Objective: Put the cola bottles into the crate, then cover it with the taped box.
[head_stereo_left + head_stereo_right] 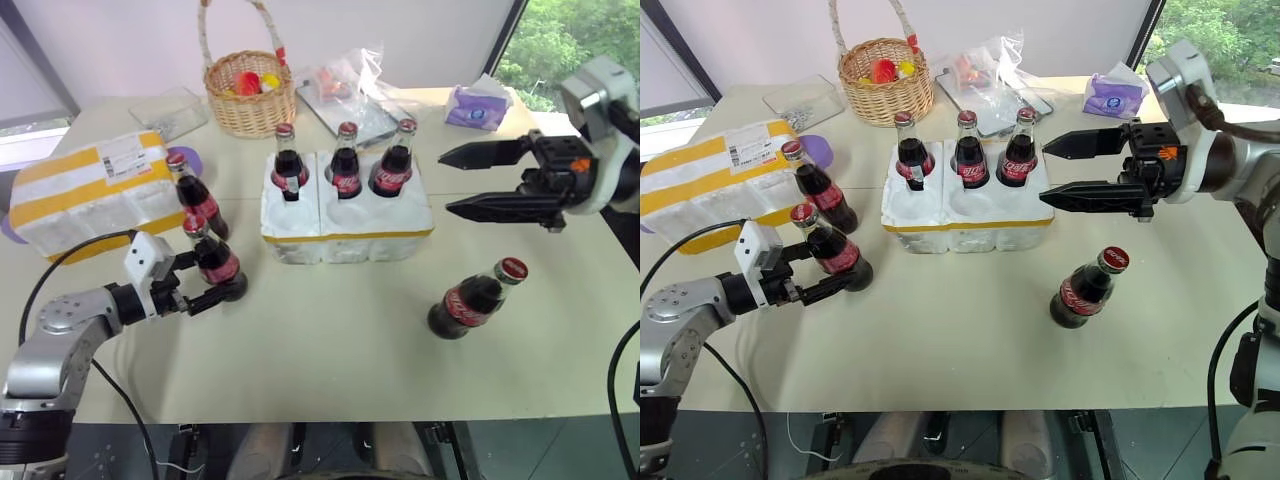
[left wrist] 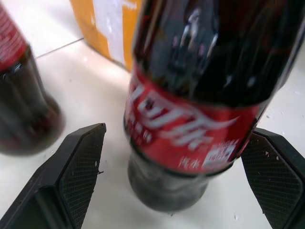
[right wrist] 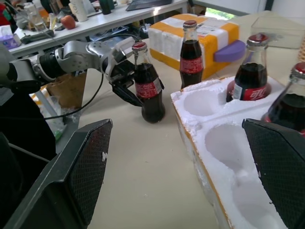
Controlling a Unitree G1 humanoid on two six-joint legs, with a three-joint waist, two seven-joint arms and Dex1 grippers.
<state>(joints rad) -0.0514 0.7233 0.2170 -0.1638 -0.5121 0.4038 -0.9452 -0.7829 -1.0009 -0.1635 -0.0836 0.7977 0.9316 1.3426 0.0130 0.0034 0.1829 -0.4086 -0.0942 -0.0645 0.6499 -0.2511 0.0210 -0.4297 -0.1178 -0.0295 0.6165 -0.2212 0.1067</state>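
The white foam crate (image 1: 345,240) stands mid-table with three cola bottles (image 1: 346,170) upright in its back row; its front holes (image 3: 224,138) are bare. Left of it two more bottles stand by the taped box (image 1: 80,195), one farther back (image 1: 200,200) and one nearer (image 1: 218,266). My left gripper (image 1: 225,278) is open around the nearer bottle's lower body, and a gap shows beside one finger (image 2: 81,167). Another bottle (image 1: 475,298) stands on the table to the front right of the crate. My right gripper (image 1: 445,182) hangs open above the table, right of the crate, pointing at it.
A wicker basket (image 1: 250,95), a clear bag of items (image 1: 345,85) and a purple tissue pack (image 1: 478,105) line the back of the table. A clear plastic box (image 1: 168,110) lies at the back left. A purple object (image 1: 190,158) sits behind the taped box.
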